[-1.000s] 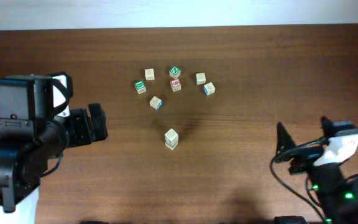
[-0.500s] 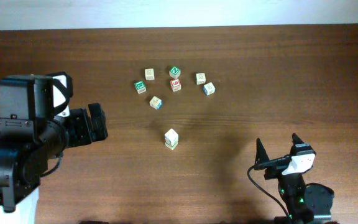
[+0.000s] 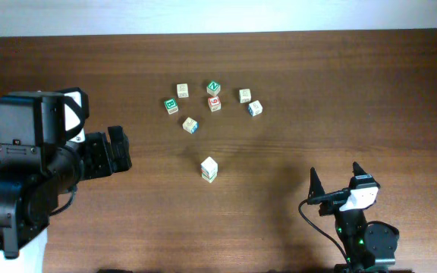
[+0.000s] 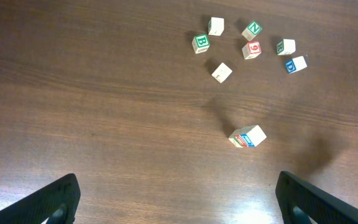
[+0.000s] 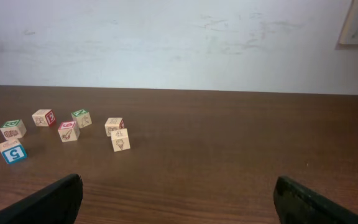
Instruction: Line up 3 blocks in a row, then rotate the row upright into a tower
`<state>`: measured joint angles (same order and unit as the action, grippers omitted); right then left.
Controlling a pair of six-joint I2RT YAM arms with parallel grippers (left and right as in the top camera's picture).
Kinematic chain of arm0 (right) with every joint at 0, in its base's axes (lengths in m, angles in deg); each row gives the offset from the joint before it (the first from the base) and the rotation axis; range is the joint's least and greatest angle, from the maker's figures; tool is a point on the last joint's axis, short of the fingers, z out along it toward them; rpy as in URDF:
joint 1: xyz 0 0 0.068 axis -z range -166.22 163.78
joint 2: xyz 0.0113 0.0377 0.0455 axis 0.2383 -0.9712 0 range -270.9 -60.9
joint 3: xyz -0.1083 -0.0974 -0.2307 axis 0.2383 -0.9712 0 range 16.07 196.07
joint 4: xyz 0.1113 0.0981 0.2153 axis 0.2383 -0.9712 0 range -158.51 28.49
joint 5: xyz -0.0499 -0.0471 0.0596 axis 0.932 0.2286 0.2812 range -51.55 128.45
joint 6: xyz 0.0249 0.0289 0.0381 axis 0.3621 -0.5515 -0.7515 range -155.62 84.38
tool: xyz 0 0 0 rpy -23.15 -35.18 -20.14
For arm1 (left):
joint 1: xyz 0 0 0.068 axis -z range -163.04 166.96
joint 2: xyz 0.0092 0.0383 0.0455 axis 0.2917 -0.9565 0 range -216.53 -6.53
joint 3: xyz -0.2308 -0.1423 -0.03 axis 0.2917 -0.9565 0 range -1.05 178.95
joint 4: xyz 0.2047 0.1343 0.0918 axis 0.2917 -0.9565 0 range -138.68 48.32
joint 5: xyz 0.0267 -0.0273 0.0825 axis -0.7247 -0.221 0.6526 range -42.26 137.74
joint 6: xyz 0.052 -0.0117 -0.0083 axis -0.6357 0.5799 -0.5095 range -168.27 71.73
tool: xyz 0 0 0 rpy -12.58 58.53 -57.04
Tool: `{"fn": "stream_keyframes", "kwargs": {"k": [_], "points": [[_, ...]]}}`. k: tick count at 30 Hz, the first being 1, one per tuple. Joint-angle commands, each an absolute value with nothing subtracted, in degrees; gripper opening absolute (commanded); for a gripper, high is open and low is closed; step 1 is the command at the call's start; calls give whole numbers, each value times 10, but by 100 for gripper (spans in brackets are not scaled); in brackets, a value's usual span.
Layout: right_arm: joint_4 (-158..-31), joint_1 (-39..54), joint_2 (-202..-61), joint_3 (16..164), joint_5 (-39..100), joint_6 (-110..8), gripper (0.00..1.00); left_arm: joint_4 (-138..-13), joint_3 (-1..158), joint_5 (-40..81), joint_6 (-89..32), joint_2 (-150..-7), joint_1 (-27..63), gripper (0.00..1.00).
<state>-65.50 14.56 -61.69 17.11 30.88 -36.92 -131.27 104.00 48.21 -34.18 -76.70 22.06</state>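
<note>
— Where does everything lie?
— A stack of two pale blocks (image 3: 209,169) stands in the middle of the tabletop (image 3: 340,91). The blue-print block (image 3: 191,125) lies a little farther back, and the plain tan block (image 3: 182,90) sits behind it, among the other cubes (image 3: 215,104) near the far side.
— And the hands?
— The left hand (image 4: 176,186) and the right hand (image 3: 335,180) are both spread wide, empty, well apart from every block.

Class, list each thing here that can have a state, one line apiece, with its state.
Left gripper: fingers open, empty.
Right gripper: fingers open, empty.
Two pale wooden cubes: stacked one on the other on the brown wooden table, free of both grippers.
Seven clustered small wooden letter cubes: resting on the table, unstacked, free of both grippers.
</note>
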Motion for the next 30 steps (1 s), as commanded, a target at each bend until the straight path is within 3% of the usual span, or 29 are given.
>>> {"fn": "stream_keyframes", "kwargs": {"k": [1,18,22,30], "points": [[-652,149,-611,164,314,-369,98,-1312,1040,486,-349,-764,219,99],[-652,149,-611,164,314,-369,98,-1273,1028,523,-349,-761,219,99],[-652,149,-611,164,314,-369,98,-1094,885,540,-412,-700,219,99],[-652,149,-611,164,314,-369,98,-724,423,525,-489,-450,175,99]]}}
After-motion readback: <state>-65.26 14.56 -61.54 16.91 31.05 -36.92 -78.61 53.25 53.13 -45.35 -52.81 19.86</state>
